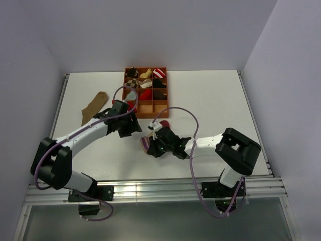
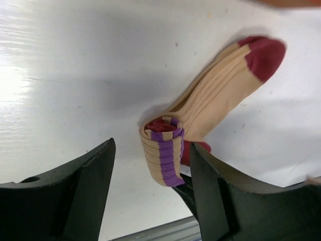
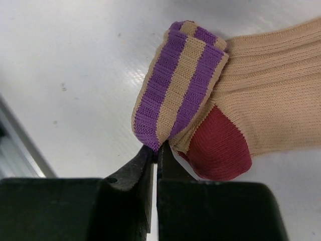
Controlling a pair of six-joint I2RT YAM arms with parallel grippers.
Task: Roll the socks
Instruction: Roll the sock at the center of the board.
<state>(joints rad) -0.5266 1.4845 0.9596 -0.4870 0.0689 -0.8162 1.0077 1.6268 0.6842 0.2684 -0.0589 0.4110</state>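
Note:
A beige sock (image 2: 220, 90) with purple stripes and a dark red toe and heel lies on the white table, its striped cuff end rolled into a small coil (image 2: 163, 150). My right gripper (image 3: 156, 153) is shut, pinching the lower edge of that coil (image 3: 175, 95). The left gripper (image 2: 152, 145) is open. Its fingers (image 2: 75, 196) are above and to the left of the coil, not yet around it. In the top view only the right gripper is at the sock (image 1: 147, 144) near the table's front middle. A plain brown sock (image 1: 94, 107) lies flat at the far left.
An orange tray (image 1: 146, 114) with square compartments stands at the back centre and holds several sock bundles. A metal rail (image 1: 150, 188) runs along the near table edge, just below the rolled sock. White walls close in the table on three sides.

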